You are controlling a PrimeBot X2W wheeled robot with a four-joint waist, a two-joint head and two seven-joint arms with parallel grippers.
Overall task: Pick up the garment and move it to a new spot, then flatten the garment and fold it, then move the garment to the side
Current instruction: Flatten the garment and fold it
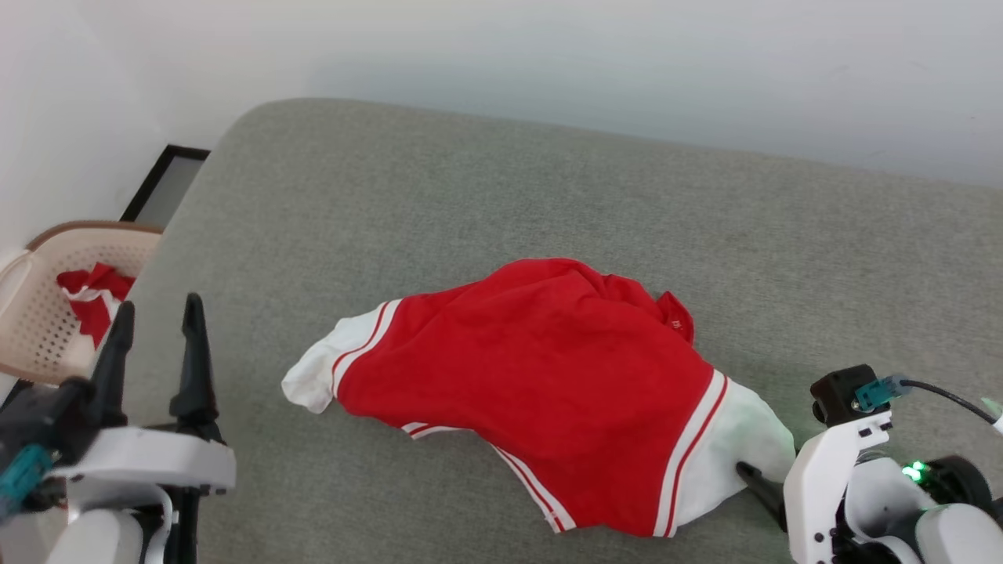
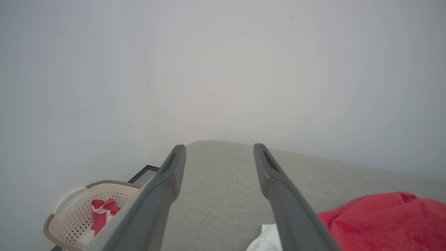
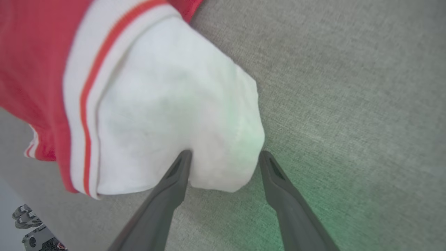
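The garment (image 1: 541,368), red with white sleeves and striped trim, lies rumpled on the grey cushioned surface (image 1: 470,196). In the head view my left gripper (image 1: 159,304) stands open at the lower left, well clear of the garment's left white sleeve (image 1: 313,376). The left wrist view has that gripper (image 2: 219,147) open over bare cushion, with the garment (image 2: 386,219) at the lower right. My right gripper (image 1: 764,486) is at the garment's right sleeve. Seen from the right wrist, it (image 3: 226,153) is open, its fingertips straddling the end of the white sleeve (image 3: 156,115).
A beige perforated basket (image 1: 47,258) holding a red and white cloth (image 1: 94,294) sits off the surface's left edge, also seen as the basket (image 2: 69,202) from the left wrist. A dark-framed panel (image 1: 164,184) lies beyond it. A pale wall backs the surface.
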